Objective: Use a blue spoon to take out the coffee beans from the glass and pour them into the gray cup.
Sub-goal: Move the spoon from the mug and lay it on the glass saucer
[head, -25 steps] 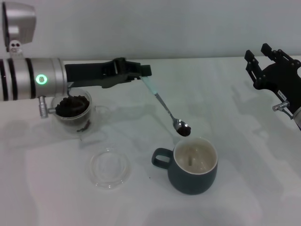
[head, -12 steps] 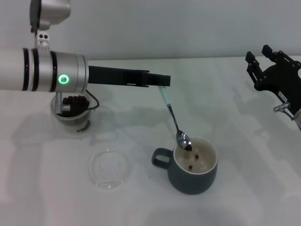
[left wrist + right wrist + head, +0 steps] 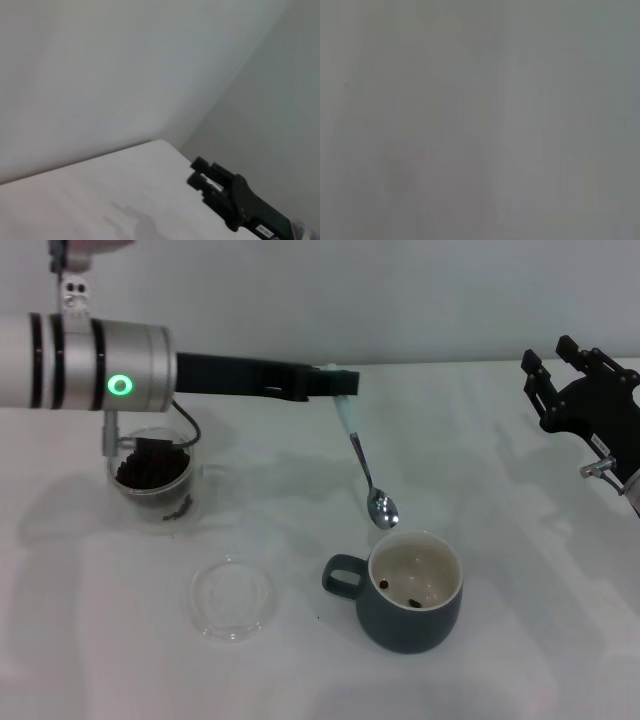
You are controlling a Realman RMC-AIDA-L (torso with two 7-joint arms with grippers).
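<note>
Since half a second ago I have raised the blue spoon [image 3: 366,472] clear of the gray cup [image 3: 404,606]; its bowl, which was dipped at the cup's rim with beans in it, now hangs empty just above and to the far left of the rim. The arm has drawn slightly back to the left with it.

My left gripper [image 3: 336,383] is stretched out over the table [image 3: 520,570] from the left, its fingers pressed together on the pale handle of the spoon. The spoon hangs steeply from that grip, handle uppermost, bowl lowest.

The gray cup stands upright near the front centre, its loop handle pointing left. A few coffee beans [image 3: 400,593] lie on its cream-white bottom.

The glass [image 3: 152,477] stands at the left, well apart from the cup, partly under my left arm. It holds a dark heap of beans.

A flat clear saucer [image 3: 235,596] lies on the table between glass and cup, nearer the front, touching neither.

My right gripper [image 3: 564,380] is parked at the far right, above the table edge, fingers spread and holding nothing. The left wrist view shows that same gripper [image 3: 220,184] against the wall. The right wrist view shows only a blank grey surface.
</note>
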